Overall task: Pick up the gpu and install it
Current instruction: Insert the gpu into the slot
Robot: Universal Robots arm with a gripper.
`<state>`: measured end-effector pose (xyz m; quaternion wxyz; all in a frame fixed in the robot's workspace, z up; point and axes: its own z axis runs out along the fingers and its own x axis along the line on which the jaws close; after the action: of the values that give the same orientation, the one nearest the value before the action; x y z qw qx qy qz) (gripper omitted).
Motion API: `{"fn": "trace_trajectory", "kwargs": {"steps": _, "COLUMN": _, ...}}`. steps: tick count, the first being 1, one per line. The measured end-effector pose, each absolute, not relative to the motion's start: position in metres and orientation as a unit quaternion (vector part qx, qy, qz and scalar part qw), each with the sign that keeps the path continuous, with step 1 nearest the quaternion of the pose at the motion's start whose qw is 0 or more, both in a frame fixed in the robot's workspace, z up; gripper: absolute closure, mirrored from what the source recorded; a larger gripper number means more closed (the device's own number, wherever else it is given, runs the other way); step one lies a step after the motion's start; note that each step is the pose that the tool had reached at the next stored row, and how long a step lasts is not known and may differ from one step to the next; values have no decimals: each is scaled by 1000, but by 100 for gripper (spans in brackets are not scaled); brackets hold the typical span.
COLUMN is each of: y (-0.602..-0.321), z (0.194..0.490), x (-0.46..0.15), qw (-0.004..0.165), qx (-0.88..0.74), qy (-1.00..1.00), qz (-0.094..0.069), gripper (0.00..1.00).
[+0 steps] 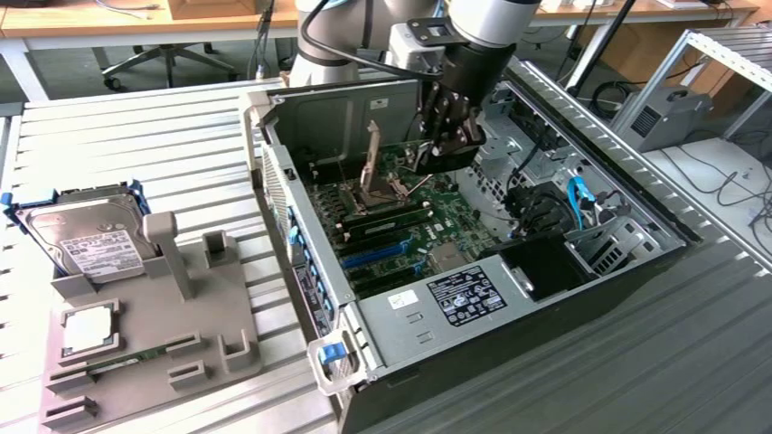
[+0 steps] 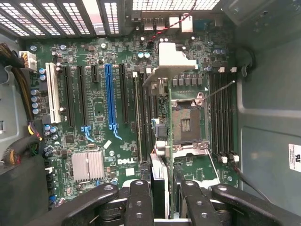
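Inside the case [image 1: 627,271], gripper [image 2: 162,188] clamps gpu [image 2: 160,181] (edge-on).

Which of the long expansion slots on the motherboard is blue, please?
The long blue slot in the middle of the row; the slot beside the capacitors is white, the others black.

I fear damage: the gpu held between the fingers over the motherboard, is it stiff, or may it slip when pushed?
The gpu is a thin flat board, seen edge-on, so probably stiff but breakable if twisted. The fingers pinch only its flat faces, so it might tilt or slip under a push. It looks light.
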<state>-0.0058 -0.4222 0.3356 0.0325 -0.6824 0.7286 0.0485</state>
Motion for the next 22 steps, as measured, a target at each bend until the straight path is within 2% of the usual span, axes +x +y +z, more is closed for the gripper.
{"fn": "trace_trajectory", "kwargs": {"steps": 22, "y": -430, "z": 334, "x": -7, "qw": 32, "qx": -682, "qy": 729, "qz": 49, "gripper": 71}}
